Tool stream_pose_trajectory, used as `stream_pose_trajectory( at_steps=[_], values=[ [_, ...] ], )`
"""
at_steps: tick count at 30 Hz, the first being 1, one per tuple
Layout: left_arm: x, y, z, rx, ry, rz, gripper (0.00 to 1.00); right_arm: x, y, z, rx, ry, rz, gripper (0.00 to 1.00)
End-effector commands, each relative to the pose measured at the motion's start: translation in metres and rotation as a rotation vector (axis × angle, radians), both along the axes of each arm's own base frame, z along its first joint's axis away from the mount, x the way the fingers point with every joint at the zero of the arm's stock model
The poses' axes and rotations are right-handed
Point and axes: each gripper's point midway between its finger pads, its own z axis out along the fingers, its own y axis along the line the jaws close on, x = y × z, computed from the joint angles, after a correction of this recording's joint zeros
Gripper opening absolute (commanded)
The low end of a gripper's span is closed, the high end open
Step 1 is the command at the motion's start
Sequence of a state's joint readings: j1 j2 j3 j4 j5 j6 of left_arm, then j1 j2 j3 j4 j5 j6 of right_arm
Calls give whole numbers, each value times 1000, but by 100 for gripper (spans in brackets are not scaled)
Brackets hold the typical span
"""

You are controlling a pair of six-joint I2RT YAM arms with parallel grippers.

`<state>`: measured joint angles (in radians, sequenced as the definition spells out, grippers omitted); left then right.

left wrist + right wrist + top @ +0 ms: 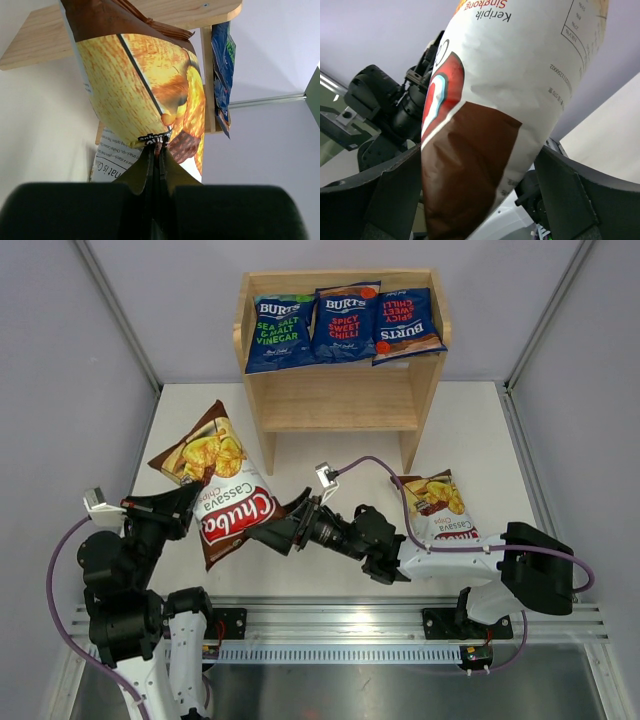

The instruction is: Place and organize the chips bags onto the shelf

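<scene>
A brown-and-white Chuba chips bag (225, 495) hangs above the table between the two arms. My left gripper (190, 502) is shut on its side edge; in the left wrist view the closed fingertips (159, 145) pinch the bag (145, 85) at its seam. My right gripper (280, 532) is open, its fingers standing either side of the bag's brown lower end (470, 175), with a gap at the right finger (565, 190). A second Chuba bag (440, 505) lies flat on the table by the right arm. Three blue Burts bags (346, 322) lie on the shelf's (340, 400) top tier.
The wooden shelf stands at the back centre, and nothing shows on its lower tier. Its side panel (30, 45) and a blue bag (223, 75) overhanging it show past the held bag. The left arm (385, 105) is close behind the bag in the right wrist view.
</scene>
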<state>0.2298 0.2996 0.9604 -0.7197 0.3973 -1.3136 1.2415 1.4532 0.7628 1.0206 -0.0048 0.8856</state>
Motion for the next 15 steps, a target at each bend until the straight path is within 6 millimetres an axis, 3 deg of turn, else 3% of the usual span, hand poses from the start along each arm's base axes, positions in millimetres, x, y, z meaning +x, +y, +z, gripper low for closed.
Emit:
stream_pose_trajectory(
  at_steps=[1,6,10,15],
  values=[
    [-1,-6,14,-10,-42,-34,0,-4,-11,51,166,-46,31,93],
    [4,-5,12,-19,-44,-40,0,-15,-14,50,166,-116,65,95],
    [3,-10,18,-7,-85,-70,0,15,-13,36,106,11,-14,100],
    [0,-15,28,46,-170,-104,0,35,-16,39,96,94,-64,100]
  ],
)
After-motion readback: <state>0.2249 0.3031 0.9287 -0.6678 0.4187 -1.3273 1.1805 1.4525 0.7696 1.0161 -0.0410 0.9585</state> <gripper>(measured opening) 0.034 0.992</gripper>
